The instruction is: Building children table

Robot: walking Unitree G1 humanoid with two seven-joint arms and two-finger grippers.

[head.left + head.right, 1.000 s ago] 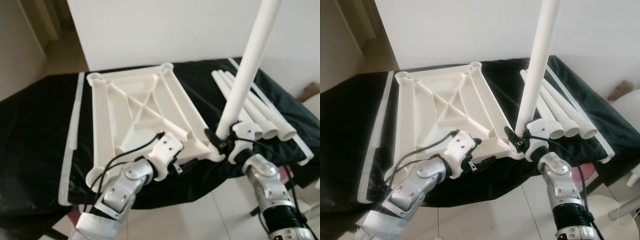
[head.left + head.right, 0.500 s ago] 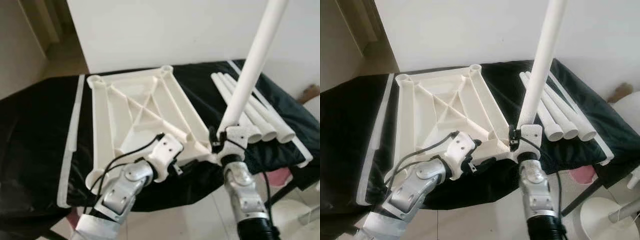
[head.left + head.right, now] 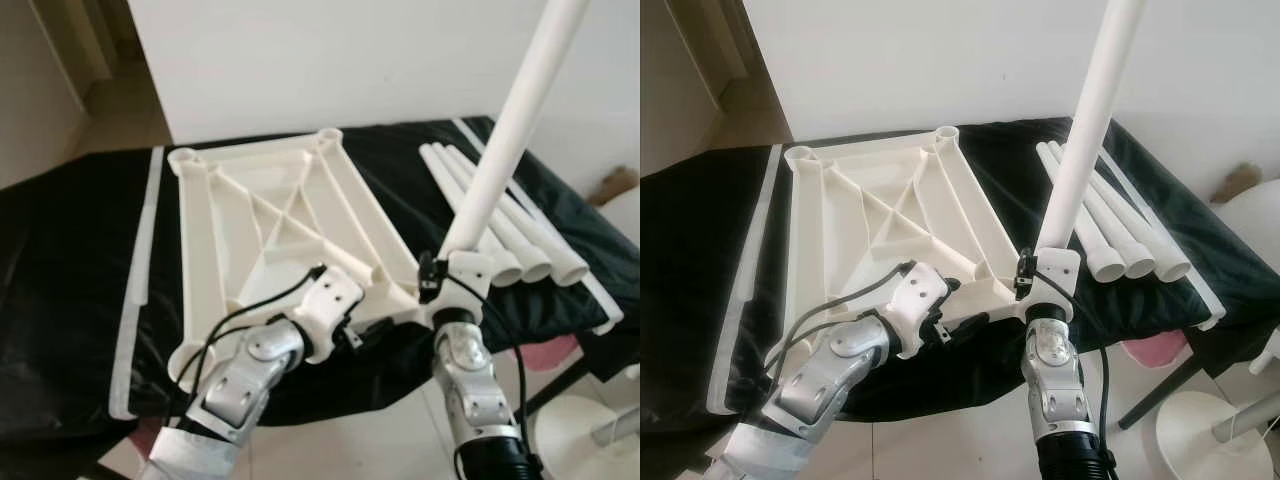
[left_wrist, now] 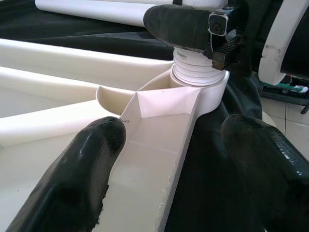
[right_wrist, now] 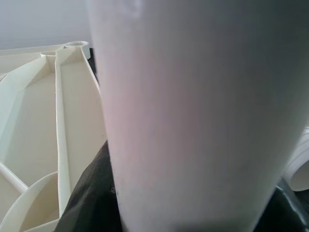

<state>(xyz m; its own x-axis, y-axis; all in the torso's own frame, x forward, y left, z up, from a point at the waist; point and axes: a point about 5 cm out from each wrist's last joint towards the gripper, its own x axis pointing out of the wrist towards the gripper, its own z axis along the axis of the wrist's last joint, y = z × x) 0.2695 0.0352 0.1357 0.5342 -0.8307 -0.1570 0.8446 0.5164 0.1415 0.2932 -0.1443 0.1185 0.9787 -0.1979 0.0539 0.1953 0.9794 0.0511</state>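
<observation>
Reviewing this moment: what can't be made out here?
- Top of the upright leg: cut off by the head views' upper edge.
- How far its threads sit in the tabletop corner socket: hidden inside.
- Right gripper jaws: right wrist view blocked by the leg.
- Left gripper: jaws apart beside the socket.

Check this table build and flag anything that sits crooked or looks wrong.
One thing: the white leg held by the right claw stands about upright at the near-right corner socket of the upturned tabletop, its thread still exposed. Three spare legs lie neatly beside it.
</observation>
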